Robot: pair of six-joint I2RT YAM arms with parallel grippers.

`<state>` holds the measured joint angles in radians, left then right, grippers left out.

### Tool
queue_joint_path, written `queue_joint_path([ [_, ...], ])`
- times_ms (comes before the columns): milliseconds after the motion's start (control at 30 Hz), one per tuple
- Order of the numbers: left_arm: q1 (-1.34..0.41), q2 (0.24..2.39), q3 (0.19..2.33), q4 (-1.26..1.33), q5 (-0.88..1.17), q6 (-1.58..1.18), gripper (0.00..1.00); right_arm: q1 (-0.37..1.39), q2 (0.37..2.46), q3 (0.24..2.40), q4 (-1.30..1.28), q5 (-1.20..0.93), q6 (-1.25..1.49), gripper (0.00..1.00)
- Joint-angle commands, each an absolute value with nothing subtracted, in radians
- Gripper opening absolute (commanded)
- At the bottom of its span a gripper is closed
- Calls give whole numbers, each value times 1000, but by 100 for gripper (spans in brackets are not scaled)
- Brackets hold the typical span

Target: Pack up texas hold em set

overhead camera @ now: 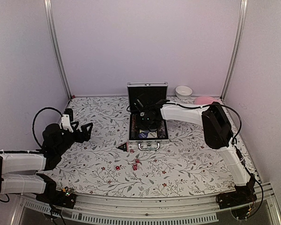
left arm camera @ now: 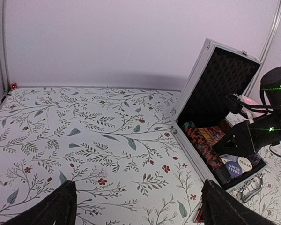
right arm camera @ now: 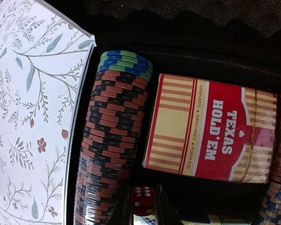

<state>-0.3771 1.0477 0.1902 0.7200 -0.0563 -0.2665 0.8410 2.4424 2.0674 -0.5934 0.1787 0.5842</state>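
A red die is being pinched by the right gripper inside the case near the desk's far edge, beside the card pack, while the left gripper is being held open, well apart.

Lab booth: white walls, aluminium frame

The silver case sits open with its lid up. Inside are a long row of chips, a red and tan card pack at their 3 o'clock, and one red die. More dice and the black triangle lie outside, at the case's 7 o'clock.
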Motion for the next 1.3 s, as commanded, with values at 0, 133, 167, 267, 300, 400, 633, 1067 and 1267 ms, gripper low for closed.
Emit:
queue_joint_path([
  [0, -388, 1043, 213, 724, -55, -273, 92, 836, 2476, 2084, -587, 202, 588, 9],
  [133, -388, 1046, 214, 724, -54, -273, 92, 834, 2481, 2086, -586, 208, 586, 9],
  [167, -389, 1046, 214, 724, -53, -273, 92, 835, 2483, 2086, -587, 209, 586, 9],
  [267, -389, 1046, 214, 723, -53, -273, 92, 835, 2486, 2085, -589, 215, 585, 9],
  [300, -389, 1045, 215, 723, -53, -273, 92, 835, 2487, 2085, -589, 216, 585, 9],
  [400, -389, 1046, 214, 723, -55, -273, 92, 835, 2492, 2086, -588, 216, 586, 9],
  [633, -389, 1044, 215, 721, -53, -273, 92, 835, 2498, 2087, -586, 209, 589, 12],
  [1067, -388, 1047, 216, 718, -54, -273, 92, 833, 2484, 2092, -578, 205, 589, 27],
  [1267, -388, 1045, 216, 717, -55, -272, 92, 831, 2458, 2092, -578, 209, 592, 27],
])
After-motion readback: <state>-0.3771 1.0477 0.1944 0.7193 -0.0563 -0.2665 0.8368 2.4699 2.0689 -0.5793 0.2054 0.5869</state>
